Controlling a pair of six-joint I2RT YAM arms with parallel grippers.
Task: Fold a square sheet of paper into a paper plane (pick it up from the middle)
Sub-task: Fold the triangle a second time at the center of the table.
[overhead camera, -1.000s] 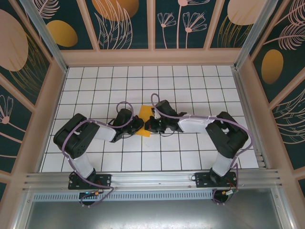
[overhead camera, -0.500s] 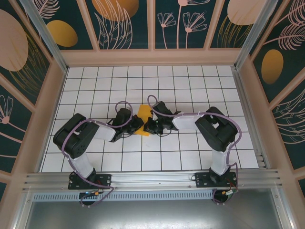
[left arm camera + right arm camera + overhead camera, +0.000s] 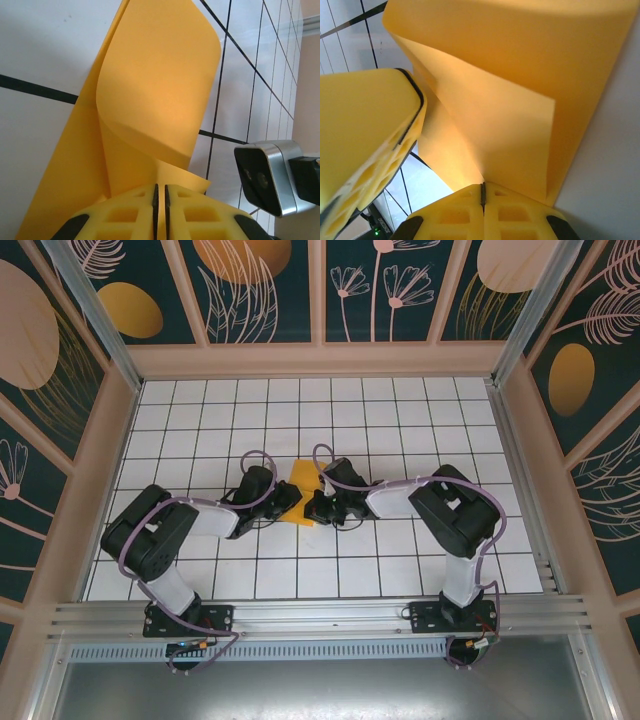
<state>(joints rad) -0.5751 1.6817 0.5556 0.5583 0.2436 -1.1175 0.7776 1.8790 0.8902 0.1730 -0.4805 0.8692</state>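
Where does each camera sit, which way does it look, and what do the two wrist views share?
Top external: above and behind the arms, looking down on the tiled table; both arms show, the left gripper and right gripper meeting at the paper.
Left wrist: on the left arm, looking past its gripper at the curled paper.
Right wrist: on the right arm, looking past its gripper at the paper; a left gripper finger shows beside it.
Shared: both wrist views see the same pinched paper.
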